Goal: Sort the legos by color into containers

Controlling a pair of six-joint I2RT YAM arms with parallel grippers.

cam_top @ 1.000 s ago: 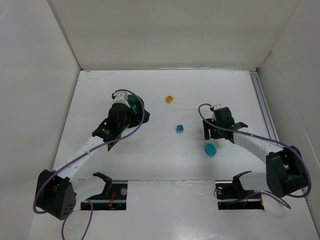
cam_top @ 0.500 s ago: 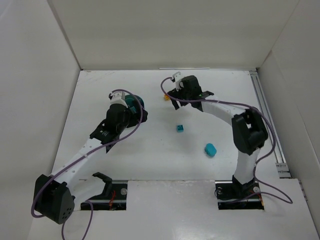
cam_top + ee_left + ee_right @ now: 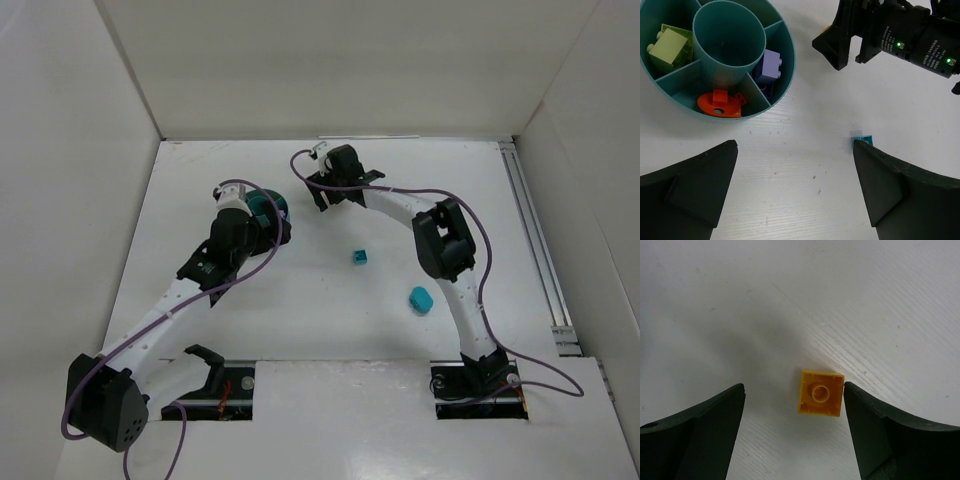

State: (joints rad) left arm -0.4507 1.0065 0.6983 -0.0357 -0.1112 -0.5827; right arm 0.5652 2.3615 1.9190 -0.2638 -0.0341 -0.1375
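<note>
Over the far middle of the white worktop (image 3: 300,310) the right claw (image 3: 793,386) was held pointing down, jaws spread apart with nothing gripped. A small yellow lego (image 3: 821,393), square with its hollow underside up, was seen lying flat on the worktop between the two fingers, much nearer one finger than the other; contact with that finger could not be told. To the left of it, the left claw (image 3: 794,144) was held above the worktop with jaws fully apart and nothing held. The round teal dish (image 3: 777,35) was seen resting on the worktop just beyond the left claw, divided into compartments around a central ring (image 3: 727,55). A pale yellow-green lego (image 3: 667,46), a lilac lego (image 3: 767,67) and an orange piece (image 3: 720,103) were each seen in a separate compartment. A small teal lego (image 3: 863,139) was seen loose on the worktop, just beside one left fingertip in the wrist view and well apart from the dish. A larger teal piece (image 3: 421,299) was seen lying nearer the arm bases, apart from everything else.
</note>
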